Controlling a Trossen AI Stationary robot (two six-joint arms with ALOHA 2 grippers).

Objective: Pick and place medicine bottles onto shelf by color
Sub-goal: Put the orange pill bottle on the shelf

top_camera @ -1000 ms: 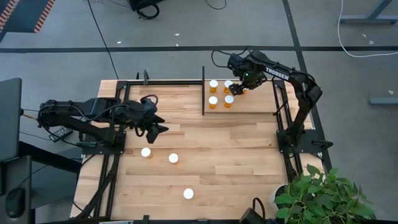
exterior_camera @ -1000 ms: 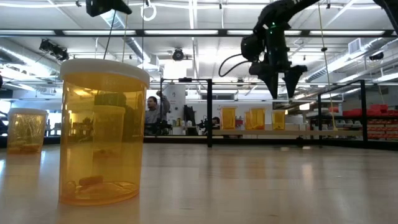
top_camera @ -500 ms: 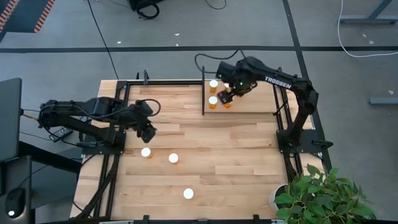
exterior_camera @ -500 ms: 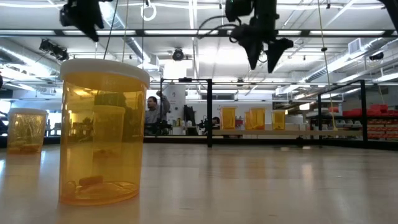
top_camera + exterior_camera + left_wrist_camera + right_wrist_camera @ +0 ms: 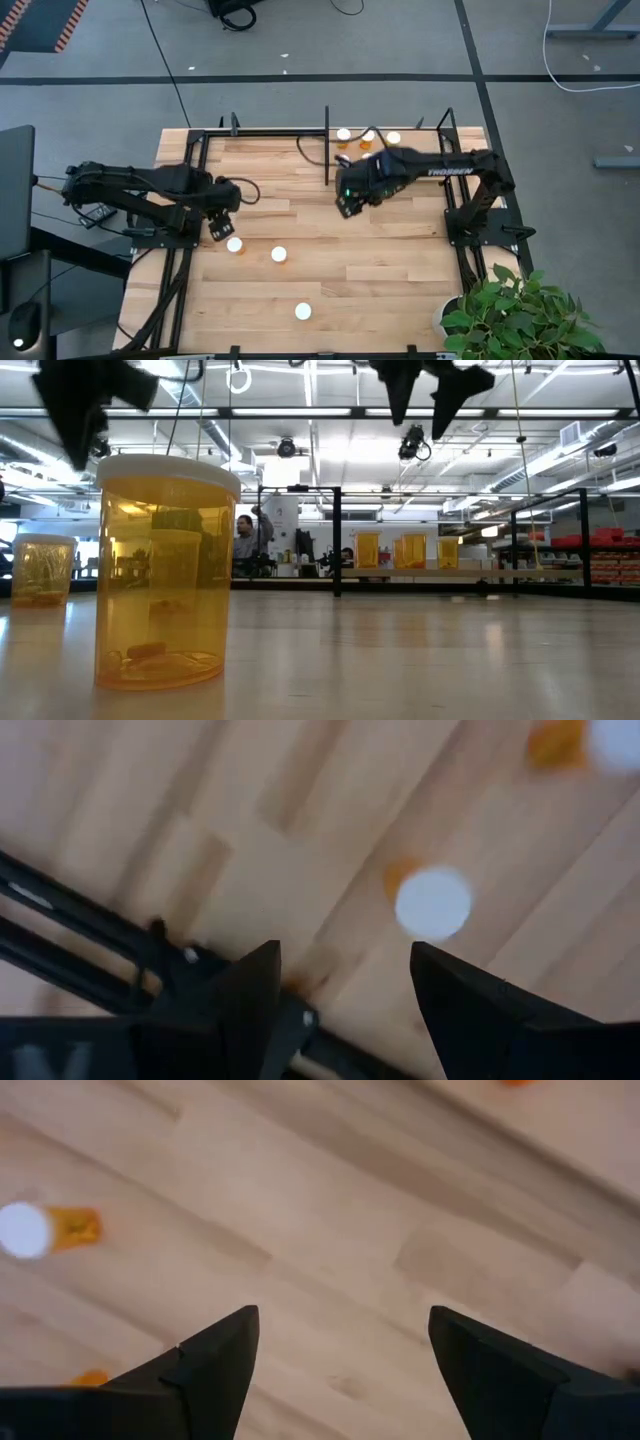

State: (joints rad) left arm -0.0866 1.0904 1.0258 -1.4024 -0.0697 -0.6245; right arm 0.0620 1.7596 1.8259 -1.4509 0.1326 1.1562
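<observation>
Three medicine bottles stand on their bases on the planked tabletop: one [image 5: 234,244] right by my left gripper, one [image 5: 279,254] beside it, one [image 5: 303,311] near the front edge. More bottles [image 5: 344,134] stand on the pale shelf [image 5: 420,170] at the far right, partly hidden by my right arm. My left gripper [image 5: 222,228] is open and empty, high over the table; a white cap [image 5: 433,903] shows just past its fingers. My right gripper [image 5: 345,203] is open and empty, high above mid-table, in front of the shelf; it sees a bottle [image 5: 40,1228] farther off.
Black metal bars [image 5: 327,145] edge the shelf and frame the table's far and side edges. In the low view one bottle [image 5: 165,570] stands close to the camera, another [image 5: 40,570] at the left. A potted plant [image 5: 510,310] stands off the near right corner.
My right gripper has left the shelf, gone toward the table's left and near edge to mid-table, and risen, staying open and empty. My left gripper has gone toward the near edge and a little left, closer to the nearest bottle. The bottles have stayed in place.
</observation>
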